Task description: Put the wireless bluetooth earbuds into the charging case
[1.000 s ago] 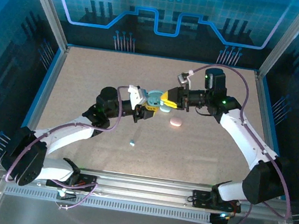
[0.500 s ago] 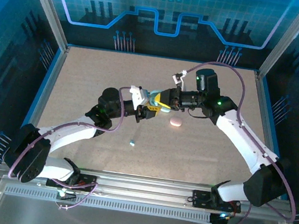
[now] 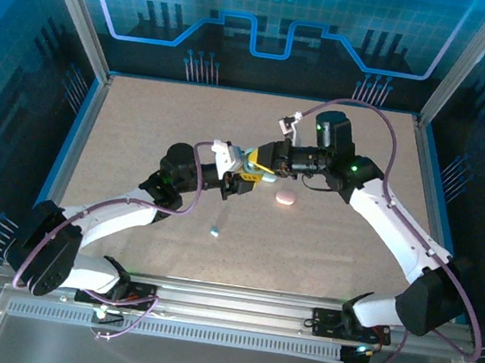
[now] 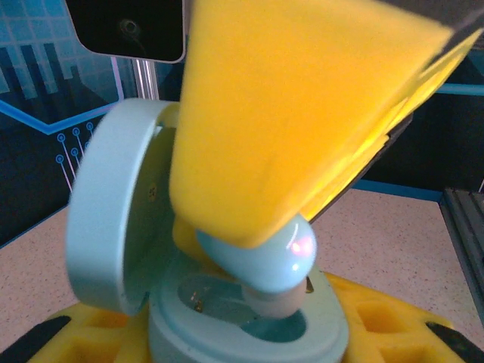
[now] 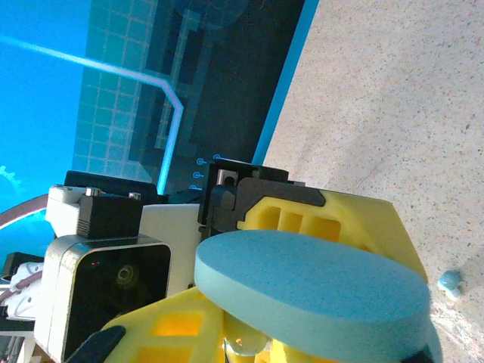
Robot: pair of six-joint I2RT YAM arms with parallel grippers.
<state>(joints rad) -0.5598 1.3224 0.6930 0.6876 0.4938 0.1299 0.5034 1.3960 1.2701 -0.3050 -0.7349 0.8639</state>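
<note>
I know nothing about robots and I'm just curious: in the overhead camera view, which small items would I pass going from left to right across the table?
In order: loose blue earbud → open teal case → pink case.

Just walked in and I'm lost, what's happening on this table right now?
The left fingers grip a teal charging case with its lid open. The right fingers pinch a light blue earbud, its stem down in one of the case's wells, apparently not fully seated. A pink case and another small blue earbud lie on the table.
</note>
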